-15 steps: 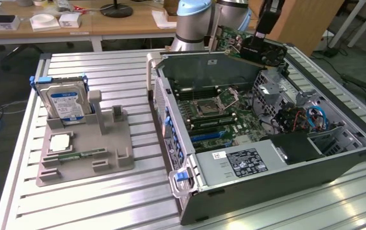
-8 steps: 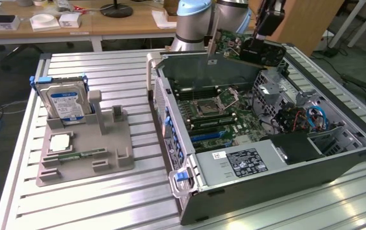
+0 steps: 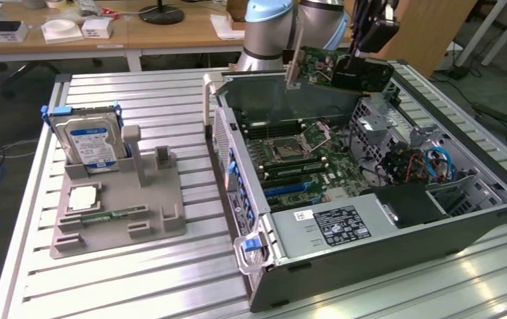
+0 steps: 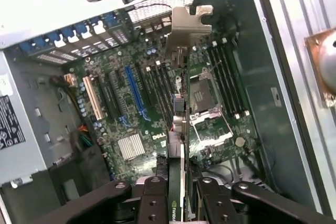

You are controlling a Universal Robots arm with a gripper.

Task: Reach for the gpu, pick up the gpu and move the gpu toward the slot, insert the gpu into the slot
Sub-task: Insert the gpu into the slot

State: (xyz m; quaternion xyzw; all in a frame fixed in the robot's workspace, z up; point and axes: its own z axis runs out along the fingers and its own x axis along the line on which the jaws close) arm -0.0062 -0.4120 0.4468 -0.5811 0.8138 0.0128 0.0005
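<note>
1. One tool is clamping one gpu above the open case.
2. One blue slot is lying below, apart from it.
3. One hard drive is standing on the counter.

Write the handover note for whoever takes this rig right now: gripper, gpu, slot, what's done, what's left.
Gripper: shut on the gpu, one finger on each side of the card.
Gpu: held in the air over the open computer case, above the motherboard and clear of it.
Slot: the long blue one on the motherboard, empty, off to one side of the card's edge.
Done: reach and pickup; the card is over the case.
Left: the gpu is not yet lined up with the slot or seated in it.
</note>
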